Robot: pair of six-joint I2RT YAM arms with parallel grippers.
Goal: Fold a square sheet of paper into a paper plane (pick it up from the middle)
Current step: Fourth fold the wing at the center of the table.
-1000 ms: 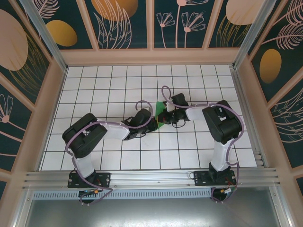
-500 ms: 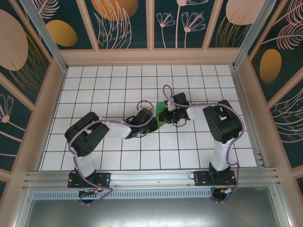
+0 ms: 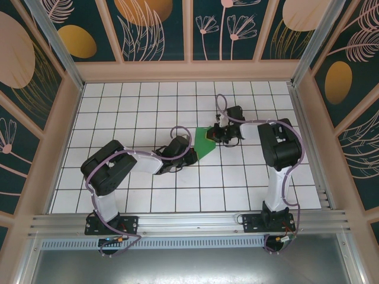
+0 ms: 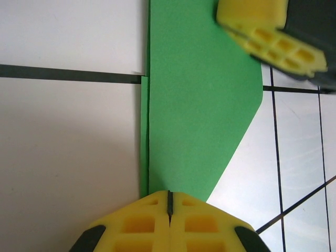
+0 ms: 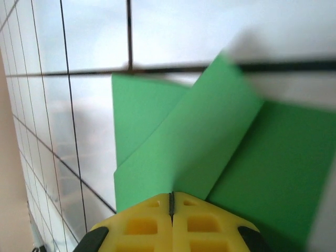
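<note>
Green paper [image 3: 204,144] sits roughly mid-table [image 3: 118,106], a touch nearer the right edge than the left, already creased into a pointed shape. The left gripper [image 4: 169,197] has its jaws fully closed, with the tips parked on the paper's near-left end, right along a straight fold line. Off at the other end, the right gripper [image 5: 170,199] is clamped shut too. One flap [image 5: 194,142] is tilted up off the rest of the sheet and runs straight into those tips, so it looks pinched, though the wrist view is too blurry to be totally sure. The right gripper's yellow fingers [image 4: 265,37] also poke into the left wrist view, over the paper's far corner.
</note>
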